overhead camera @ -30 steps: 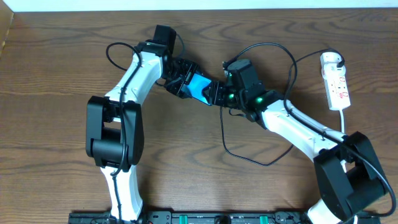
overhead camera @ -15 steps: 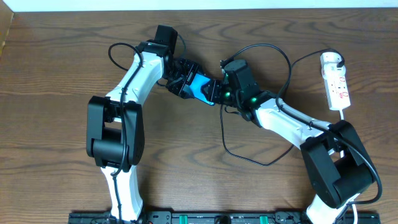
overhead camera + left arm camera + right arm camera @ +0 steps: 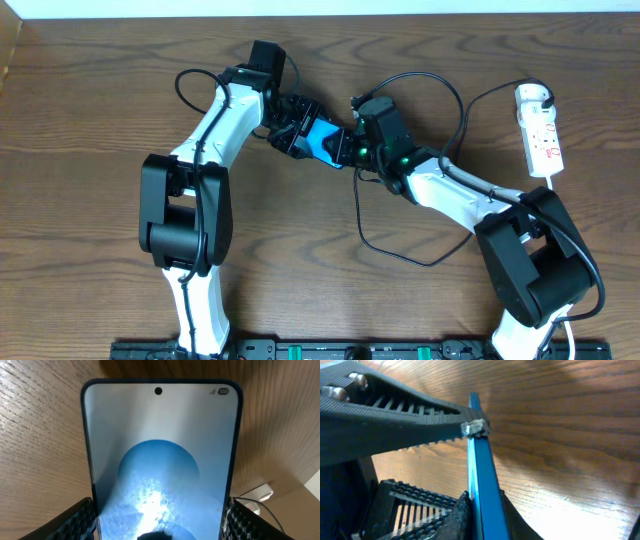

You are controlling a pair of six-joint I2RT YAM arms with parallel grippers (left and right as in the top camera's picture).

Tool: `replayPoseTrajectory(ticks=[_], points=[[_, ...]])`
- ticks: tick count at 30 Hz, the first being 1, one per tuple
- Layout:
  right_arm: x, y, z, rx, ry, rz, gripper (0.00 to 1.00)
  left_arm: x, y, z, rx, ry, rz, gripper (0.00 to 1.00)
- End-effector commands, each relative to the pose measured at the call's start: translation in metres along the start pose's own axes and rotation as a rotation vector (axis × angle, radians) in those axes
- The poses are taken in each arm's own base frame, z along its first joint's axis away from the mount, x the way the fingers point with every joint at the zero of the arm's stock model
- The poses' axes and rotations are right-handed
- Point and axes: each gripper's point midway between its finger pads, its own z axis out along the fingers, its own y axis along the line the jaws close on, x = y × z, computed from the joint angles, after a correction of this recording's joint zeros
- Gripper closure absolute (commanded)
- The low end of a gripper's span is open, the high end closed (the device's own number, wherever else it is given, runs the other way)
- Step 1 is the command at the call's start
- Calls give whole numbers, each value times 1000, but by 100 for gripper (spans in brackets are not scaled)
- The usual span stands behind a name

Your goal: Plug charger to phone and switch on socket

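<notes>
The phone [image 3: 322, 140], its blue screen lit, is held above the table between the two arms. My left gripper [image 3: 303, 130] is shut on its long sides; in the left wrist view the phone [image 3: 160, 450] fills the frame between the finger pads [image 3: 160, 525]. My right gripper [image 3: 349, 150] is at the phone's other end. In the right wrist view its jaws [image 3: 485, 522] are closing on both faces of the phone's thin blue edge [image 3: 479, 470]. The charger [image 3: 400, 255] loops over the table; its tip is hidden under the right arm. The socket [image 3: 541, 135] lies far right.
The charger's white plug [image 3: 531, 95] sits at the socket's far end. The socket also shows small in the left wrist view [image 3: 256, 494]. The black cable loop lies in front of the right arm. The table's far edge runs along the top.
My right gripper has moved a little left and up towards the phone's end. The left arm and the phone have stayed almost still.
</notes>
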Motion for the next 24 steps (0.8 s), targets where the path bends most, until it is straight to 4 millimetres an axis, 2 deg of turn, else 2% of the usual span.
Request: replayPoseTrajectory(ticks=[1,10,13,16,19,20,24], points=[[-5,5,2,-6,-17,-12,95,10,-9,-10,34,23,10,34],[-9,8,1,-18,-31,-17,99,10,-9,-10,35,22,9,34],[-17,9,-3,-40,-40,5,99,11,-11,-11,46,40,20,34],[-29,15,-13,-108,-40,12,99,19,-30,-18,151,119,136,34],[-51,17,-30,-148,-77,54,99,26,-56,-34,302,199,269,34],[-63,17,-40,-154,-108,73,99,29,-67,-43,370,233,328,34],[-96,25,-76,-183,-210,100,99,37,-88,-65,514,299,454,34]])
